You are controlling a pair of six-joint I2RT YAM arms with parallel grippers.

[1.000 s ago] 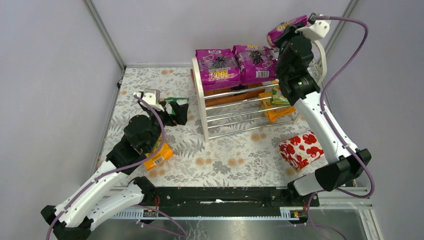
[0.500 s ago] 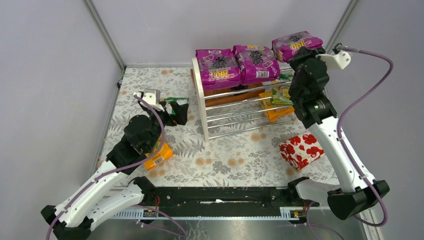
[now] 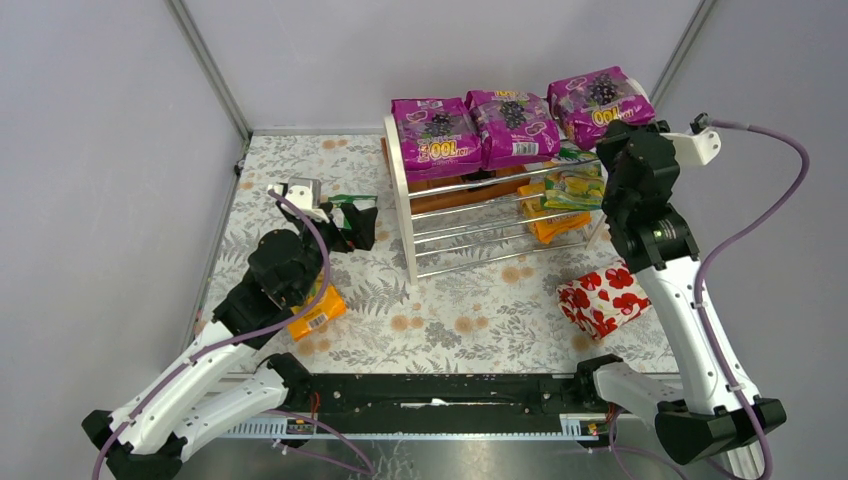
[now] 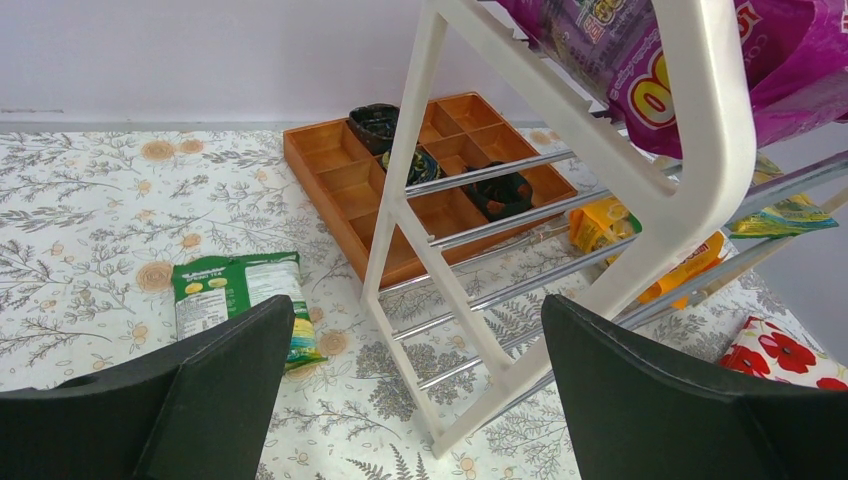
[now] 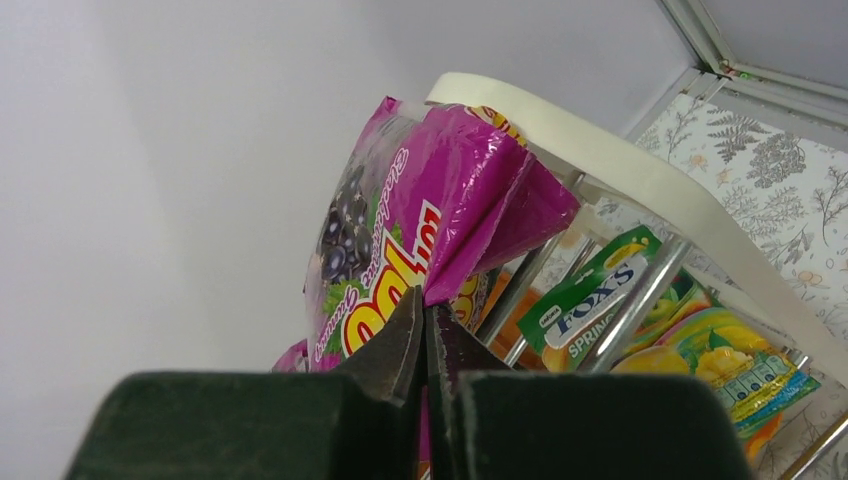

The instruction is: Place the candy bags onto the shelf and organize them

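Note:
The white shelf [image 3: 401, 195] stands mid-table. Two magenta candy bags [image 3: 435, 135] [image 3: 515, 124] lie on its top tier. My right gripper [image 3: 625, 130] is shut on the sealed edge of a third magenta bag [image 3: 598, 98] at the right end of that tier; the right wrist view shows the pinch [image 5: 425, 312] on the bag [image 5: 400, 235]. Orange [image 3: 556, 226] and green-yellow [image 3: 572, 190] bags lie on lower tiers. My left gripper [image 3: 350, 226] is open and empty, beside a green-white bag [image 4: 235, 300] on the table. Another orange bag [image 3: 318, 310] lies under the left arm.
A brown compartmented tray [image 4: 340, 170] holding dark items sits on the table behind the shelf. A red-and-white flower-patterned package [image 3: 603, 298] lies on the table right of the shelf, near my right arm. Enclosure walls stand close at left, back and right.
My right arm has swung to the right and turned the third magenta bag flat onto the right end of the top tier. The left arm has not moved.

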